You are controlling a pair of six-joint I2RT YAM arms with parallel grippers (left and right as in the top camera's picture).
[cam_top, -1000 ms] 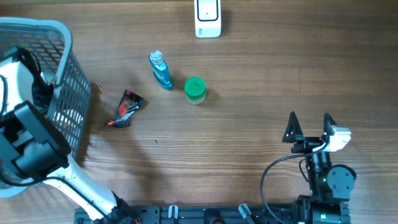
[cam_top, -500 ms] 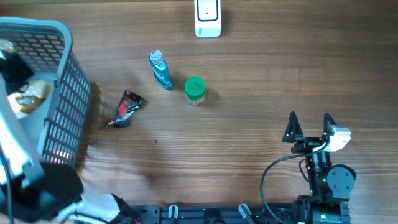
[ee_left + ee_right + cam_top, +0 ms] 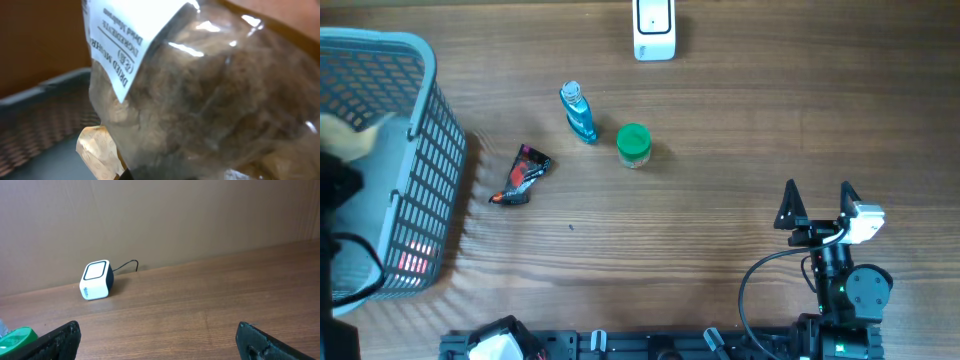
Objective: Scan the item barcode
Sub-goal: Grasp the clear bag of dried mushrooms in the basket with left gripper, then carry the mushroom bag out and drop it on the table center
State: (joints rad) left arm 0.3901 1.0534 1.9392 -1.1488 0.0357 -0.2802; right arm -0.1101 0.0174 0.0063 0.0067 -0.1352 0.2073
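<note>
A clear bag of dried brown pieces (image 3: 210,100) with a white printed label (image 3: 130,30) fills the left wrist view, hanging above the grey basket (image 3: 45,90). My left gripper is shut on this bag, and the bag hides its fingers. From overhead the bag is a tan patch (image 3: 350,135) over the basket (image 3: 420,150), beside the dark left arm (image 3: 334,190). The white scanner (image 3: 654,28) stands at the table's far edge and also shows in the right wrist view (image 3: 96,281). My right gripper (image 3: 817,205) rests open at the near right, holding nothing.
A blue bottle (image 3: 579,112), a green-lidded jar (image 3: 633,145) and a dark crumpled packet (image 3: 520,175) lie on the wooden table between the basket and the scanner.
The left arm has swung up and away to the left edge of the overhead view, lifting the bag off the basket floor. The right arm has not moved.
</note>
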